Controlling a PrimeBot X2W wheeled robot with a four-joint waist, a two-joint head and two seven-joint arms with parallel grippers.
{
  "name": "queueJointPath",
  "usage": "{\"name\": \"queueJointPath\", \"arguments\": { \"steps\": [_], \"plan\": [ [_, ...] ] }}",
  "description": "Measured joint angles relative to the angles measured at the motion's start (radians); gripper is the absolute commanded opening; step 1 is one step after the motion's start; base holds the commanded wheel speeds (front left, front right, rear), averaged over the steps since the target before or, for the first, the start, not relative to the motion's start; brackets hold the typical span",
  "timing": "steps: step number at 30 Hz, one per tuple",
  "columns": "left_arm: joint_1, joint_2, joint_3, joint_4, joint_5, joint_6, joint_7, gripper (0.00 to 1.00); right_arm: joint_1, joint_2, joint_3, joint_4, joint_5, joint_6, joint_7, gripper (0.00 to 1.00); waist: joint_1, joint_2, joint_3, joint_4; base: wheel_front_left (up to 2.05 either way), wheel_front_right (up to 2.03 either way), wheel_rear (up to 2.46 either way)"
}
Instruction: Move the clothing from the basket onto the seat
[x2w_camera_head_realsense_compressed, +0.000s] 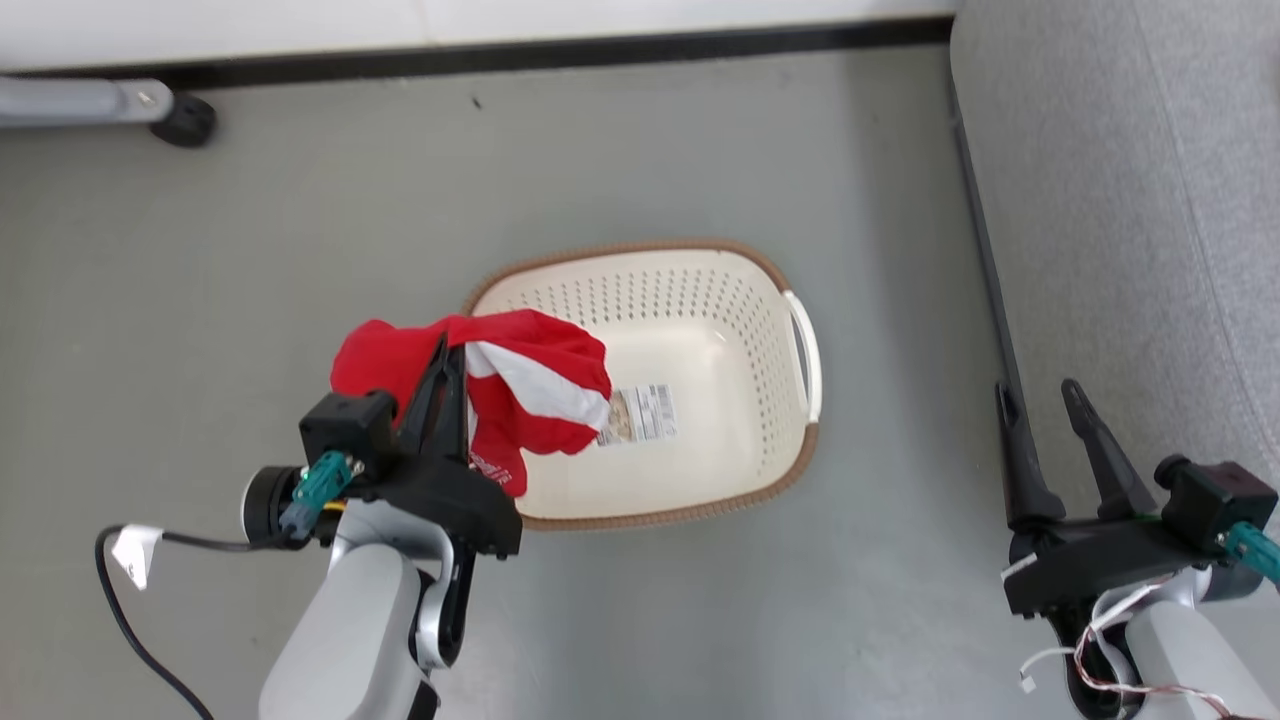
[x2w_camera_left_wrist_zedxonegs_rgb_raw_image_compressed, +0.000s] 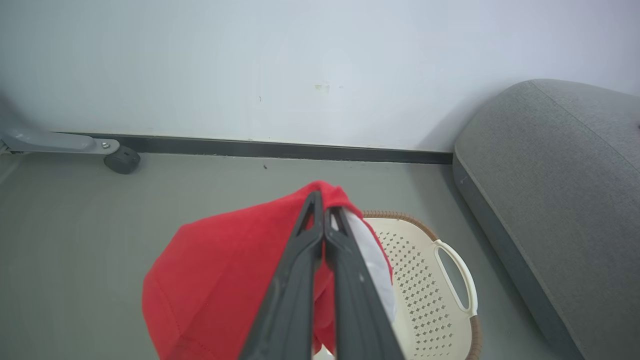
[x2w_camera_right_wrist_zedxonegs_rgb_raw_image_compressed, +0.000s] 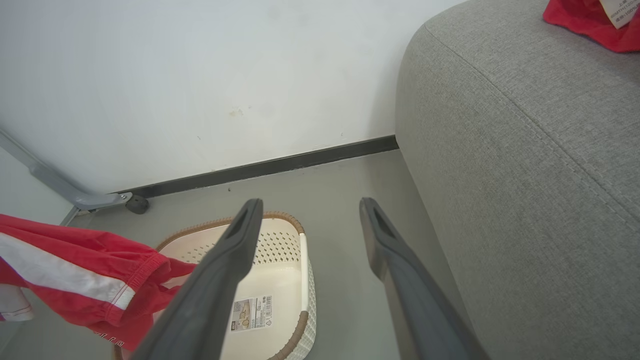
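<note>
My left gripper is shut on the red and white clothing, which hangs above the left end of the basket. From the left wrist I see its closed fingers draped with the red cloth. The cream basket's bottom shows only a label. My right gripper stands open and empty beside the grey seat, over the floor right of the basket. The right wrist view shows a second red garment lying on the seat, and the held clothing at left.
A grey floor runs to a white wall with a dark baseboard. A grey metal leg on a black castor stands at the far left by the wall. A black cable hangs from my left arm.
</note>
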Motion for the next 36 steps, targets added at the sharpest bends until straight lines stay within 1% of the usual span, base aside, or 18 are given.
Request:
{"name": "queueJointPath", "arguments": {
  "steps": [1,11,18,24,26,30,36],
  "plan": [
    [0.011,0.000,0.002,-0.005,-0.002,-0.005,-0.004,0.00,0.009,0.001,-0.002,0.000,-0.001,0.000,0.000,1.00,0.0000,0.0000,-0.015,0.006,0.00,0.00,0.00],
    [0.115,-0.002,0.025,-0.037,-0.017,-0.006,-0.017,0.00,0.125,0.002,-0.026,0.006,-0.025,0.001,0.000,1.00,0.0000,0.0000,-0.170,0.051,0.00,0.00,0.00],
    [0.210,0.014,0.050,-0.052,-0.027,-0.005,-0.022,0.00,0.198,0.016,-0.022,0.011,-0.035,0.004,0.000,1.00,0.0000,0.0000,-0.276,0.075,0.00,0.00,0.00],
    [0.289,0.027,0.061,-0.100,-0.044,-0.003,-0.025,0.00,0.260,0.022,-0.013,-0.008,-0.059,0.004,0.000,1.00,0.0000,-0.0001,-0.355,0.089,0.00,0.00,0.00],
    [0.302,0.027,0.066,-0.120,-0.044,0.005,-0.025,0.00,0.268,0.022,-0.012,-0.015,-0.060,0.004,0.000,1.00,0.0001,0.0000,-0.375,0.094,0.00,0.00,0.00],
    [0.322,0.035,0.072,-0.151,-0.044,0.006,-0.025,0.00,0.275,0.022,-0.012,-0.031,-0.069,0.006,0.000,1.00,0.0000,0.0001,-0.403,0.101,0.00,0.00,0.00],
    [0.337,0.037,0.072,-0.184,-0.044,0.011,-0.025,0.00,0.285,0.022,-0.012,-0.042,-0.074,0.008,0.000,1.00,0.0002,0.0001,-0.417,0.108,0.00,0.00,0.00]
  ]
}}
